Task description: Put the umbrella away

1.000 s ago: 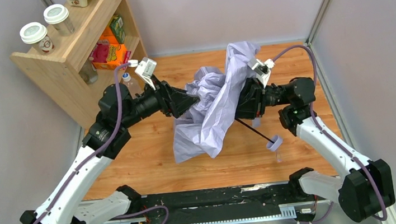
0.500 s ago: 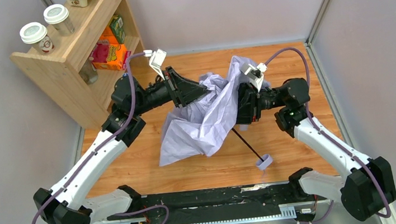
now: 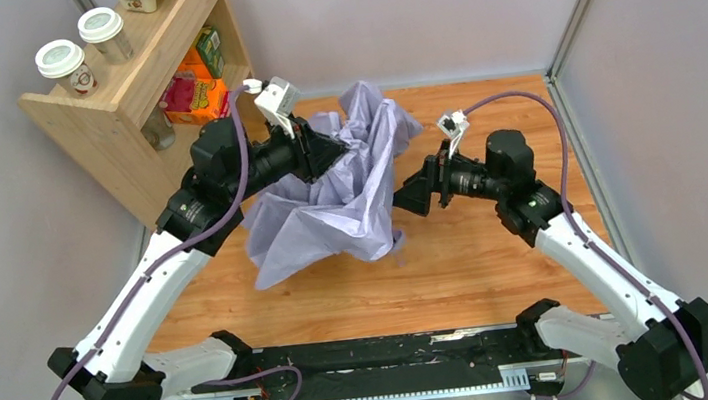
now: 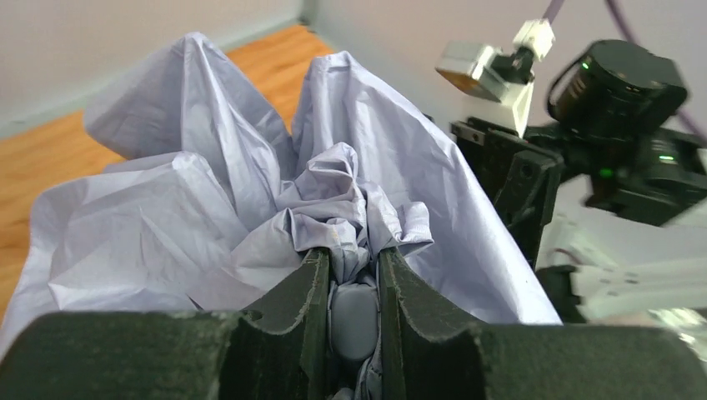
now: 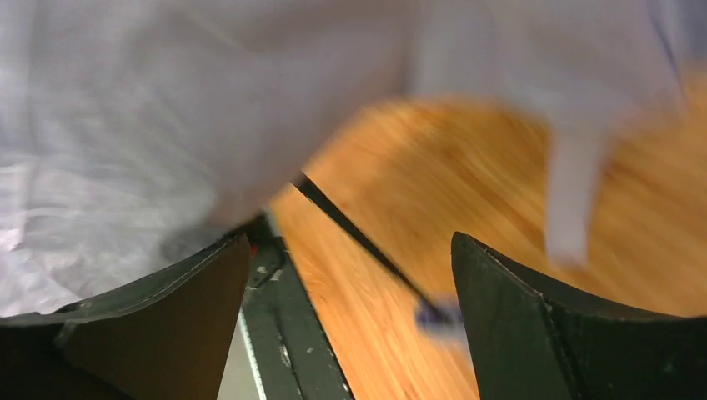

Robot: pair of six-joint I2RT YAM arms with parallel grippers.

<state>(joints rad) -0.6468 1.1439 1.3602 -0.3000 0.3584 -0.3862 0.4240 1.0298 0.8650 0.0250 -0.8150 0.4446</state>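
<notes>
Wooden tabletop (image 3: 498,264), grey walls all round, a small shelf (image 3: 133,104) of cups and snack boxes off at ten o'clock. And near the middle, the umbrella (image 3: 330,203): a pale lavender heap, crumpled and billowing, its cloth loose rather than folded, bunched high toward twelve and spilling down to seven. The left gripper (image 4: 350,258) reaches in from ten o'clock, jaws pinched tight on a wad of that cloth, a grey lump wedged between them. The right gripper (image 3: 408,199), at three o'clock of the heap, stands wide apart and holds nothing. Its own camera shows the thin dark shaft (image 5: 350,225) running just beyond its fingers, the far end a blur. My read: the free hand has just let go of the umbrella and is drawing away from it.
</notes>
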